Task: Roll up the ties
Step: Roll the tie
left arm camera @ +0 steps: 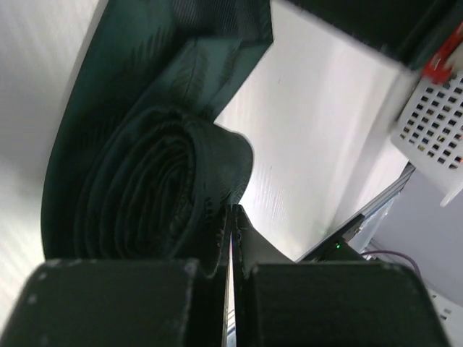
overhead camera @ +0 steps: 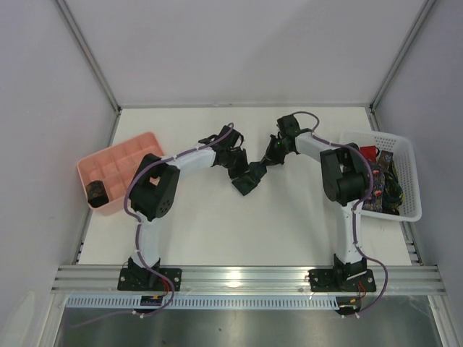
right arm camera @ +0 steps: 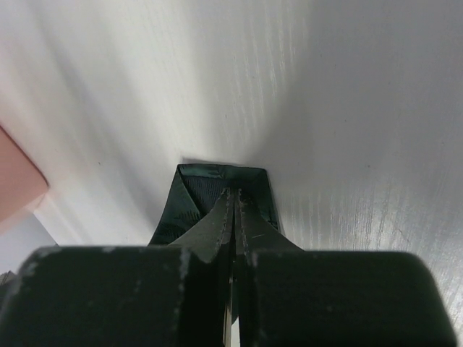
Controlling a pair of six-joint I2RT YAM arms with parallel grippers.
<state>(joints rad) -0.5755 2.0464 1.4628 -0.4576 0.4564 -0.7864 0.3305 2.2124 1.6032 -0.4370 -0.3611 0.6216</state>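
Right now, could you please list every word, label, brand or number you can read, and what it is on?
No text is readable.
The dark green tie, pink compartment tray and white lattice basket show no lettering; the basket's contents are too small to tell.

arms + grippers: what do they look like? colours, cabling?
Left arm and right arm: white links, black joint housings, black base mounts. A purple cable runs along each. Left gripper and right gripper: matte black, blocky bodies, fingers tapering to thin tips.

Left arm [overhead camera: 181, 163], right arm [overhead camera: 318, 148] reach inward; jaws pinched together.
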